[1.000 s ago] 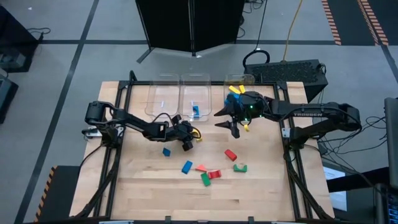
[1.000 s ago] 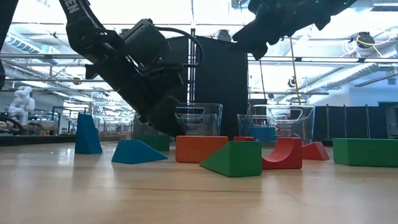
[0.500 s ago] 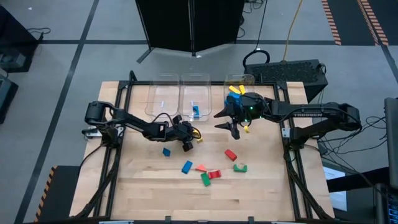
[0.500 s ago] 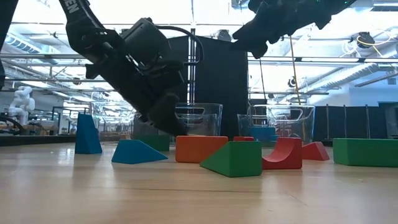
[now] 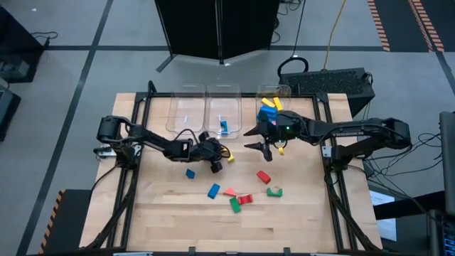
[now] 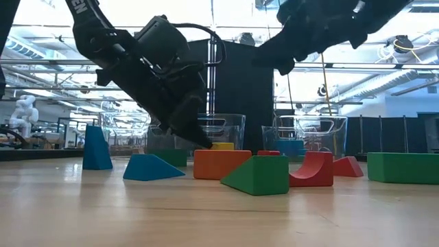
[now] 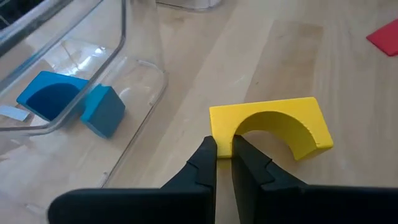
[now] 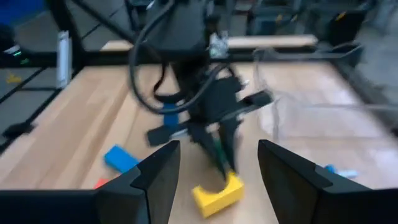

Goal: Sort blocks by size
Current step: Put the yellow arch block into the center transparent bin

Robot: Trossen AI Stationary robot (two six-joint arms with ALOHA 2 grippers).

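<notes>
Beside the middle bin (image 7: 134, 93), left claw (image 7: 224, 152) pinches yellow arch (image 7: 273, 124).

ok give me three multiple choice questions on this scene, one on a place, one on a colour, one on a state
1. Where do the two blue blocks in the left wrist view lie?
A. in a clear bin
B. on the floor
C. on the red block

2. What colour is the arched block at the left tool?
A. pink
B. yellow
C. green

3. How is the right tool?
A. shut on a block
B. out of view
C. open, holding nothing

Answers: 1 A, a clear wall surrounds them. 2 B, yellow. 3 C, its fingers stand apart.
</notes>
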